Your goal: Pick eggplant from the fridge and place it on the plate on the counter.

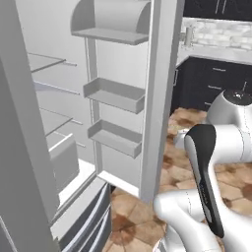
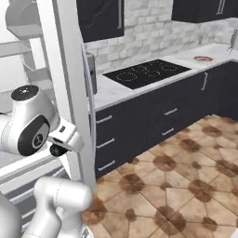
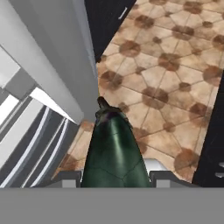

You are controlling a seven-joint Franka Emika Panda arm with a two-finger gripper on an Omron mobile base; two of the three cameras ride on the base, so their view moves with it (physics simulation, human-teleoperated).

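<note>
We've got the eggplant (image 3: 114,151) clamped lengthwise in the jaws; plate (image 2: 203,58) sits far along the counter (image 2: 111,95), beyond the cooktop (image 2: 146,73).

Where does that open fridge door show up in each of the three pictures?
Left base view: the fridge door stands upright in the middle, its inner shelf bins facing left.
Right base view: the door runs down the left side, seen edge-on, beside the counter.
Hand view: the door's pale edge slants across the upper left, above the eggplant.
Shared landmark: the brown tiled floor.
</note>
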